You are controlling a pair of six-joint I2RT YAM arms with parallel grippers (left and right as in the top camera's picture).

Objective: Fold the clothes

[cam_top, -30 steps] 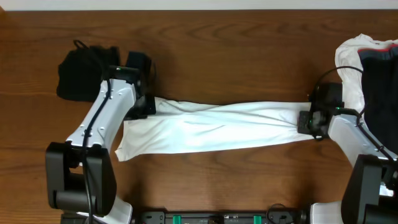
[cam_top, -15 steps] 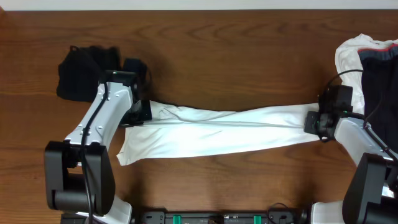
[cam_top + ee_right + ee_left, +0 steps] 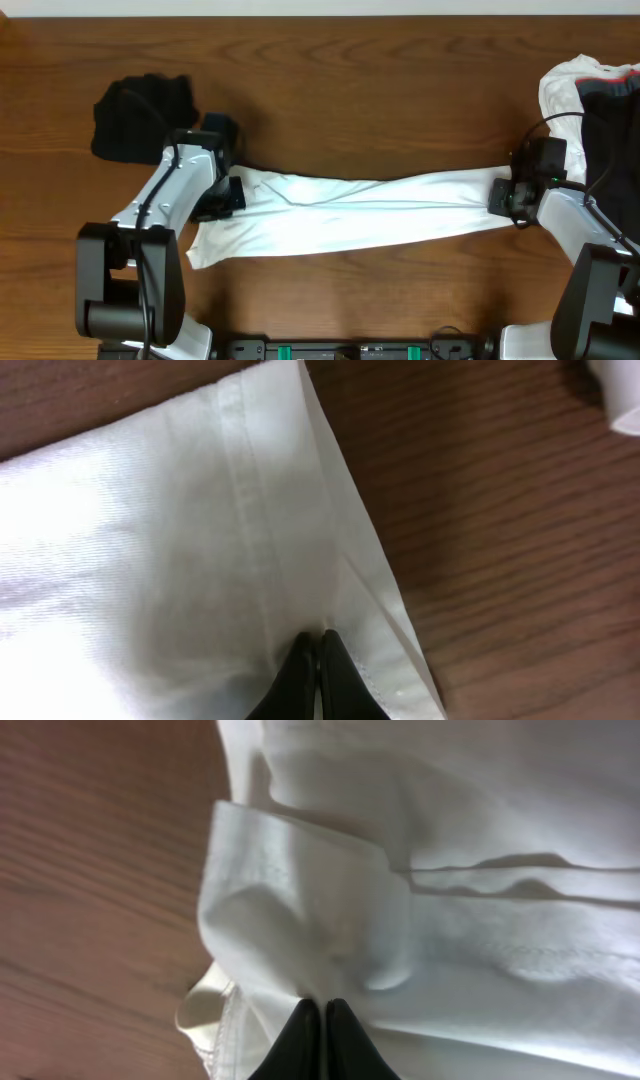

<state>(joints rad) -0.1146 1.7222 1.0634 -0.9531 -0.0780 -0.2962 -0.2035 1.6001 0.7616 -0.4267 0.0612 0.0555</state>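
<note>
Clearly the folding is under way but far from finished. One white garment [image 3: 360, 210] lies stretched in a long band across the middle of the tabletop [image 3: 380, 80], held at both ends. The left gripper [image 3: 228, 193] is clamped on its left end, where the cloth bunches into several layers. In the left wrist view the fingertips [image 3: 322, 1020] meet with fabric pinched between them. The right gripper [image 3: 503, 196] is closed tight on the right end. Its wrist view shows the tips [image 3: 317, 660] together on a stitched hem near a corner of the cloth. The band looks doubled lengthwise, with loose creases and a corner flaring toward the near left, so I judge this to be an early fold. The cross folds and the tidying are not yet done.

At the far left sits a black bundle [image 3: 135, 115], compact and apart from the white garment. Whether it is neatly folded I cannot tell. At the far right lies a crumpled heap cut by the picture's edge. It is made of a white piece [image 3: 565, 85] and a dark piece [image 3: 612, 120], and both seem to be waiting their turn.

By count there are two arms and two grippers. There is one garment in work, one black bundle, and at least two pieces in the right heap. That makes four pieces of clothing visible, and most of the job is left.
</note>
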